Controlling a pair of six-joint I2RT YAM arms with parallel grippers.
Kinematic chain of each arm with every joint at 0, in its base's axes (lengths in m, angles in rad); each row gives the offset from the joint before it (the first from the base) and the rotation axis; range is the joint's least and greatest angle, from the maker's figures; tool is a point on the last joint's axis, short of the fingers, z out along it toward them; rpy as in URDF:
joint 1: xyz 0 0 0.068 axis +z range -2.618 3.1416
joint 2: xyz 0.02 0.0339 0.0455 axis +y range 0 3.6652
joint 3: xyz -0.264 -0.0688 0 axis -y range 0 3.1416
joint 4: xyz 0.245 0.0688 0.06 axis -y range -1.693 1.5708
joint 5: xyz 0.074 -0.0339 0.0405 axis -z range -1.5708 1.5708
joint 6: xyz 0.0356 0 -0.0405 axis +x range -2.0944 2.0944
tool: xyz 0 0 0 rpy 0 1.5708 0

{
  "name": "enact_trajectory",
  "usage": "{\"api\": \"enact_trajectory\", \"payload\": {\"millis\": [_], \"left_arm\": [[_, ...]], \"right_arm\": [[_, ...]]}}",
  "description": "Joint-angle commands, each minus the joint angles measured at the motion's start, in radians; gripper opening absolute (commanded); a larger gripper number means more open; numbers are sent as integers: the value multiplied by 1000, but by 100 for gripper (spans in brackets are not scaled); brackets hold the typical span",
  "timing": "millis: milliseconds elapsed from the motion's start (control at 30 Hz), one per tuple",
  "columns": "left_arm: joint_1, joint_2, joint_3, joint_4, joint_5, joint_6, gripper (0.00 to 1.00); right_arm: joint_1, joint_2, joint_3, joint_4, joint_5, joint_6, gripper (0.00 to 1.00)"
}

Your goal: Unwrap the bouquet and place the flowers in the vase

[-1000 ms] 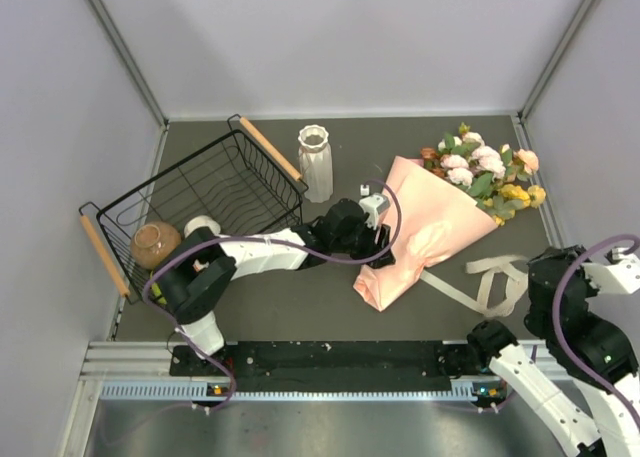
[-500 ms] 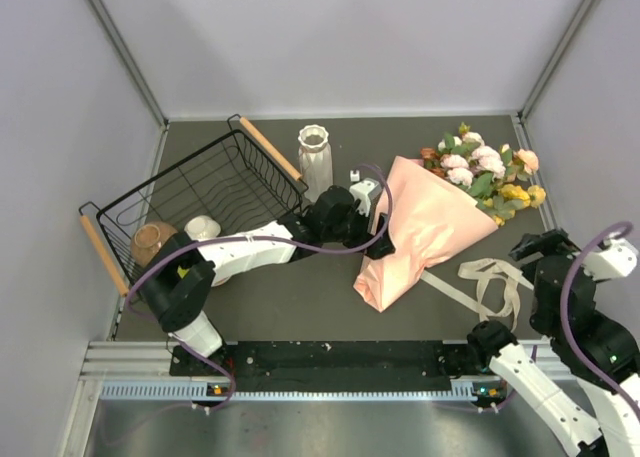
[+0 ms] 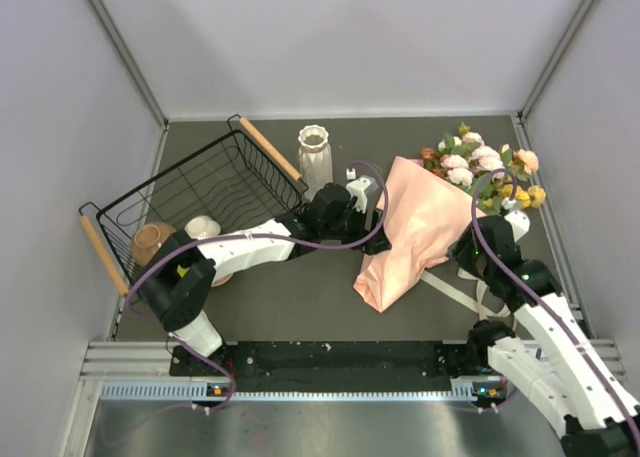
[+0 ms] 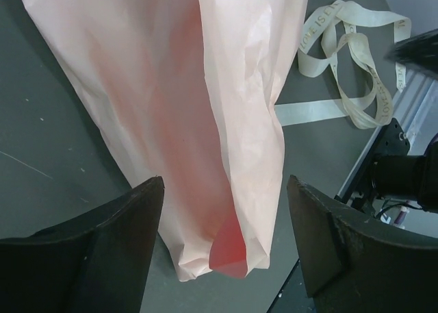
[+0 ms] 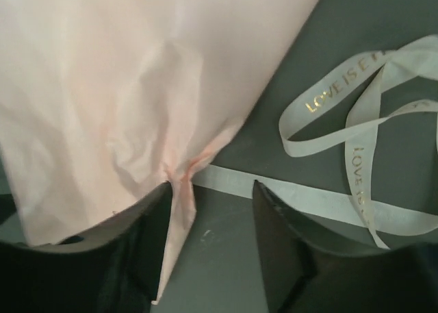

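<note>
Both claws open, nothing held. The left claw (image 4: 224, 190) hangs w/ fingers wide over the narrow tail of the bouquet (image 3: 430, 222). The right claw (image 5: 211, 188) straddles a creased paper edge, not pinching yet.

The bouquet lies flat beside the vase (image 3: 314, 162), on the side away from the basket (image 3: 170, 174). Its flowers (image 3: 485, 172) are abt level w/ the vase, further out on that same side; the tail end is nearer my bases than the vase is. Paper is on round the stems. Cream ribbon (image 5: 328, 101) looks undone, looped loose beyond the cone from the vase. One strip runs to the paper edge; can't tell if it's trapped under.

Step, I reckon: peel the wrap. To do it well, the right claw bites only the top flap at that crease, no stems. The left claw pins the tail so the cone doesn't slide. Pull away from the vase, slow: the paper looks thin & may tear. Mind the ribbon snagging.

Dark matte counter (image 3: 300, 287), a few scuffs. The basket holds a brown pot (image 3: 152, 242) at its end furthest from the vase. Grey panel walls all round.
</note>
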Motion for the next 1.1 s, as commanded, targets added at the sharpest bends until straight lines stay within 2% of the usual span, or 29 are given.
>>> {"api": "enact_trajectory", "payload": {"millis": [0, 33, 200, 333, 400, 467, 733, 867, 1067], "left_arm": [[-2, 17, -3, 56, 40, -21, 74], [-2, 17, -13, 58, 41, -24, 73], [-2, 15, -25, 73, 50, -26, 67], [-4, 24, -23, 79, 67, -32, 58], [-2, 24, -31, 87, 72, -33, 56], [-2, 26, -33, 89, 72, -30, 54], [-2, 27, -33, 92, 69, -27, 52], [-2, 29, -33, 86, 69, -21, 52], [-2, 30, -30, 75, 70, -10, 52]], "right_arm": [[-211, 75, -148, 160, -431, 56, 40], [-232, 90, -166, 166, -473, 60, 31], [-285, 139, -278, 264, -540, 77, 31], [-293, 242, -342, 370, -585, 113, 29], [-293, 264, -366, 408, -550, 119, 18], [-293, 290, -375, 436, -525, 116, 13], [-314, 340, -393, 454, -383, 154, 13], [-413, 328, -418, 442, -288, 198, 15], [-651, 316, -404, 428, -306, 189, 18]]}}
